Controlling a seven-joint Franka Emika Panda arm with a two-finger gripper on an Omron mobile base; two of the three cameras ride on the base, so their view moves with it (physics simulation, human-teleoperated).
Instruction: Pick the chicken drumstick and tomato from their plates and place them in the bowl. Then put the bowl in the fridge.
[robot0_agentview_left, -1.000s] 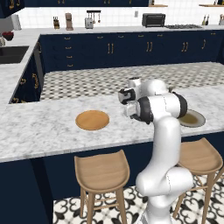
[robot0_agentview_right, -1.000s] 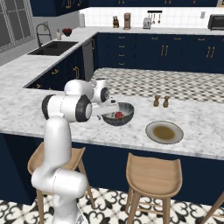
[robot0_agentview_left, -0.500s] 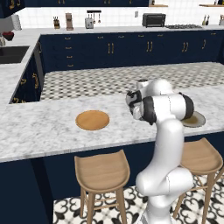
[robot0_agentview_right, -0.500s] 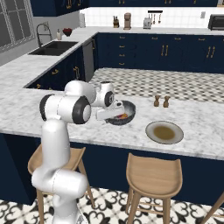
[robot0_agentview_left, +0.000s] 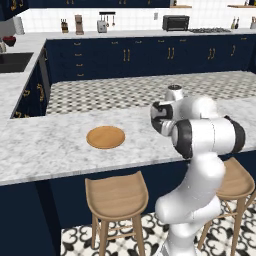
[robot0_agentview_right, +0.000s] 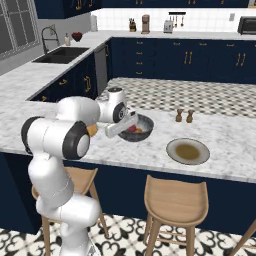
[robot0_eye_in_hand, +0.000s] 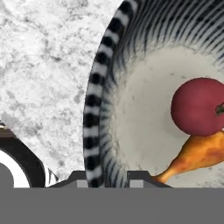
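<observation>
Rim of the bowl (robot0_eye_in_hand: 97, 109) runs between my fingertips (robot0_eye_in_hand: 78, 179) at the bottom of the hand view, one outside, one inside; my gripper (robot0_eye_in_hand: 104, 178) has not yet closed on it. Tomato (robot0_eye_in_hand: 199, 106) and chicken drumstick (robot0_eye_in_hand: 197, 154) already lie inside, right of frame. I should lift level and slowly so neither rolls out. In the right base view, the grey-rimmed plate (robot0_agentview_right: 171, 148) sits right of the bowl and two shakers (robot0_agentview_right: 183, 115) stand behind, close together. The wooden plate (robot0_agentview_left: 105, 137) lies centre-left in the left base view. Nothing blocks the lift.
</observation>
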